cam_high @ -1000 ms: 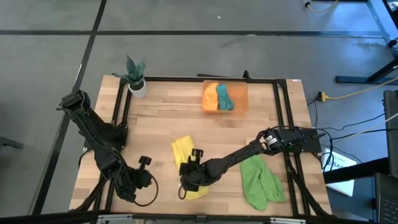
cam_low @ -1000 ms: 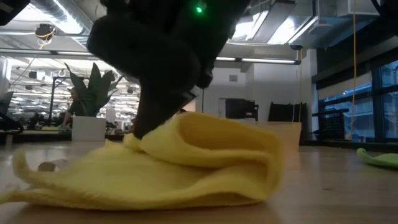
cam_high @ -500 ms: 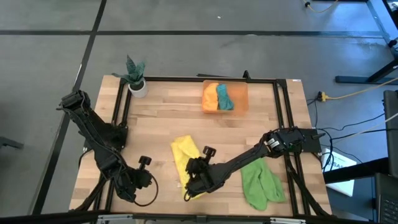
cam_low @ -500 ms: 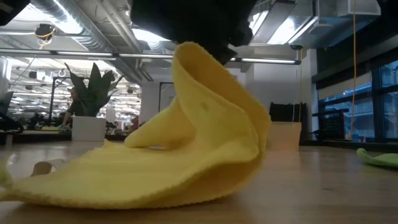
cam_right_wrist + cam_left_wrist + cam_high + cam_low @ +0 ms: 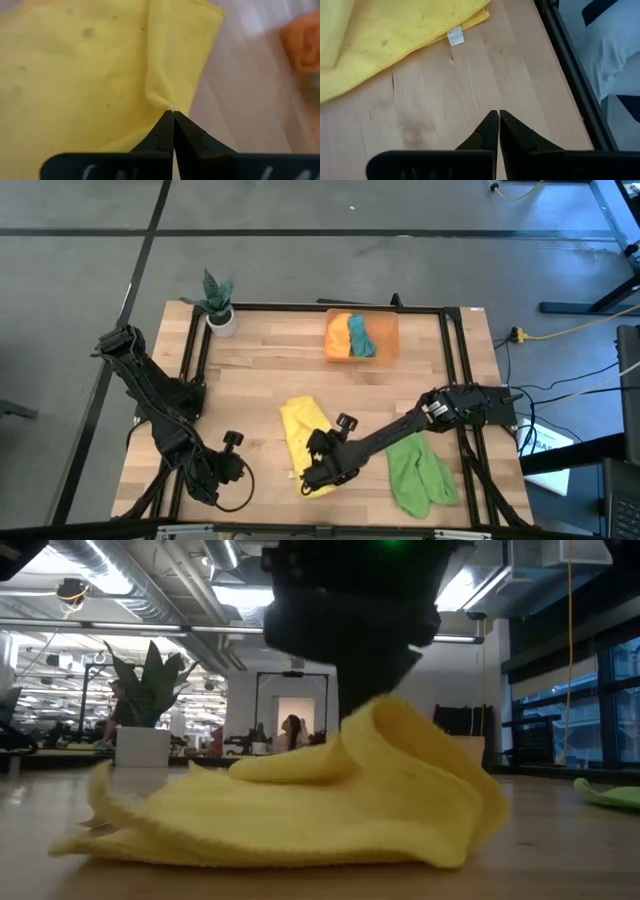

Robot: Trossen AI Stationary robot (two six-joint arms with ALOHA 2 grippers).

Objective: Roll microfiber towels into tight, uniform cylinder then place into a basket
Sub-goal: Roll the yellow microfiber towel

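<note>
The yellow towel lies crumpled on the table near the middle front; it also shows in the low view and the right wrist view. My right gripper is over its near part, shut on a raised fold. My left gripper waits shut and empty at the near left, its tips well above bare wood. The orange basket at the far middle holds a rolled orange towel and a teal towel. The light green towel lies bunched at the near right. My right gripper pinches a raised fold of the yellow towel between its two fingertips, close to the towel's edge. The fingers come slanting down from above and from the table's right. The fold stands a little above the table; the rest of the towel lies slack on the wood.
A white pot with a green plant stands at the far left corner. A black frame runs round the table. A white tag sticks out from the yellow towel's edge. Bare wood lies between the yellow towel and the basket.
My right gripper has gone toward the table's right edge, still shut on the yellow towel's fold. The fold rose high and then came down lower, carried to the right over the towel's body, and the towel has bunched up and shifted slightly right.
</note>
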